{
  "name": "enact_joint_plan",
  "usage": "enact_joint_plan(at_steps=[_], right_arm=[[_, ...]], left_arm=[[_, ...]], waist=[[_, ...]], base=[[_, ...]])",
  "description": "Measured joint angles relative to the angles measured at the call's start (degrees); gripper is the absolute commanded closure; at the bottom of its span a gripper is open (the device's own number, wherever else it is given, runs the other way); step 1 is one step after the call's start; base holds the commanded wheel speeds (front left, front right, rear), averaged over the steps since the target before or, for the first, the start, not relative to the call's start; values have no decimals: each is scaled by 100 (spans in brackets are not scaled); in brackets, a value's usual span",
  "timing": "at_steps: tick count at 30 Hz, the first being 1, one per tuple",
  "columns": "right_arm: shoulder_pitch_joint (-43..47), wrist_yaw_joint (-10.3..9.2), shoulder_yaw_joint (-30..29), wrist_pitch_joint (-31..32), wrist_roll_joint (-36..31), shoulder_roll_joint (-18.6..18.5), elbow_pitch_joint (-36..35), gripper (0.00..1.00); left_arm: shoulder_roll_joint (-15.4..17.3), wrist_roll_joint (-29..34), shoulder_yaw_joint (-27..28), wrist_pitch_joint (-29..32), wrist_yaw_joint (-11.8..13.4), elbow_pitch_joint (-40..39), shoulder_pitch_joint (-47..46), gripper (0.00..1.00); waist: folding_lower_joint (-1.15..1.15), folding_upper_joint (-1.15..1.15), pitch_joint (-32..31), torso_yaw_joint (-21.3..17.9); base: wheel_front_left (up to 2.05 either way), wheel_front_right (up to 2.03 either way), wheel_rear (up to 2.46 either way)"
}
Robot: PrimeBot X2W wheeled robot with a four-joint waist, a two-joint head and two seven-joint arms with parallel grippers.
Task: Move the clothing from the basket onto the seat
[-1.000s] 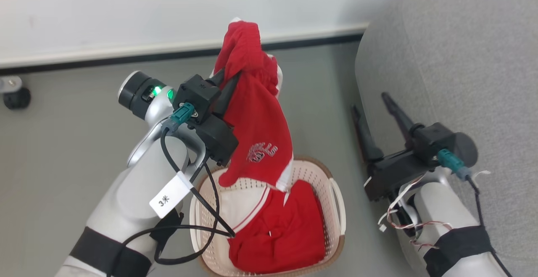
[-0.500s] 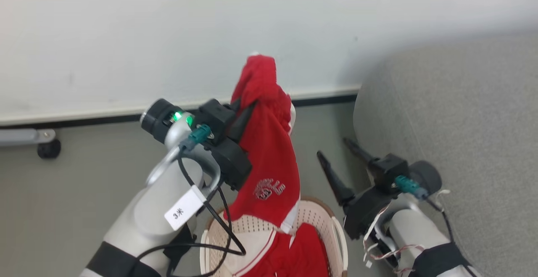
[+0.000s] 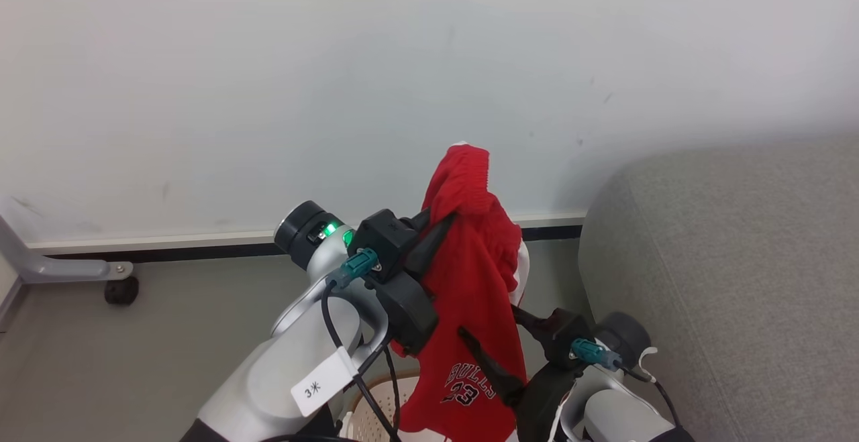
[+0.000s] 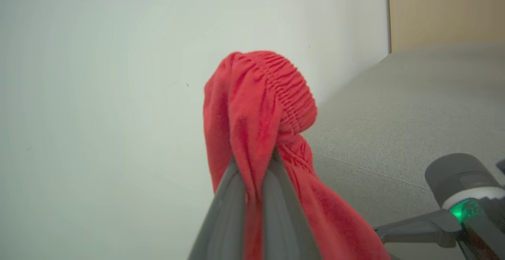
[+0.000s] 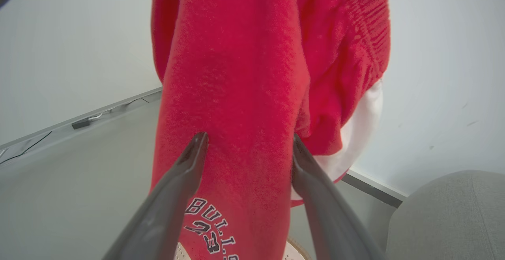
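Note:
A red garment point(image 3: 480, 274) with white trim and a dark "BULLS 23" print hangs in the air from my left gripper point(image 3: 439, 216), which is shut on its bunched elastic waistband point(image 4: 276, 90). My right gripper point(image 3: 488, 320) is open just below, one finger on each side of the hanging cloth point(image 5: 236, 94); I cannot tell whether the fingers point(image 5: 195, 149) touch it. A sliver of the cream basket point(image 3: 368, 415) shows at the bottom edge, under the garment. The grey sofa seat point(image 3: 725, 261) is to the right of both grippers.
A white wall with a dark skirting line point(image 3: 168, 252) stands close behind the garment. A grey metal leg with a black caster point(image 3: 121, 289) is on the floor at the left. Bare grey floor point(image 3: 134, 361) lies between that leg and the basket.
The camera has tilted up, so the basket has slid almost out of the picture. My left gripper has lifted the garment higher. My right gripper has moved left until its fingers straddle the cloth.

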Motion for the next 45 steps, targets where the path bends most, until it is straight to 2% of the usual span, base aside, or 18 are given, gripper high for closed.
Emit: enact_joint_plan(at_steps=[4,5,6,7,8,9,14,16,17,18,19,20,30,45], right_arm=[[-85,0,319,1,145,-1,100,0],[-121,0,369,1,209,2,121,5],[-160,0,413,0,271,3,127,51],[-192,0,459,0,322,2,123,61],[-220,0,494,1,372,2,116,98],[-244,0,517,0,421,1,99,100],[-302,0,526,1,661,7,102,100],[-383,0,520,1,723,5,102,100],[-436,0,500,1,757,5,101,100],[-491,0,476,1,782,7,97,100],[-535,0,447,1,815,5,90,100],[-572,0,417,1,853,3,87,100],[-803,0,68,1,1060,-445,5,100],[-977,0,-276,1,1098,-1050,-24,100]], left_arm=[[0,-69,-44,37,0,-192,92,100],[3,-97,-58,53,0,-230,121,100],[3,-127,-67,53,0,-277,147,100],[1,-152,-74,54,0,-325,170,100],[0,-154,-80,62,0,-360,186,100],[0,-165,-84,87,0,-387,200,100],[16,-356,53,151,0,-437,350,100],[86,-443,172,153,18,-464,472,55],[119,-475,219,153,44,-464,531,39],[155,-505,258,153,68,-461,588,30],[188,-523,296,153,98,-460,641,7],[208,-550,344,153,116,-456,692,0],[355,-840,648,105,303,-413,1161,0],[381,-886,632,44,310,-591,1795,0]], waist=[[0,1,-70,80],[0,1,-82,93],[0,1,-91,105],[0,1,-97,116],[0,1,-102,125],[0,1,-105,132],[1,0,-103,132],[1,1,-97,104],[0,1,-94,84],[1,1,-90,60],[1,1,-86,36],[1,1,-82,10],[1,1,-31,-312],[1,1,21,-906]], base=[[0,0,0],[0,0,0],[0,0,0],[0,0,0],[0,0,0],[0,0,0],[0,0,0],[0,0,0],[0,0,0],[0,0,0],[0,0,0],[0,0,0],[0,0,0],[0,0,0]])
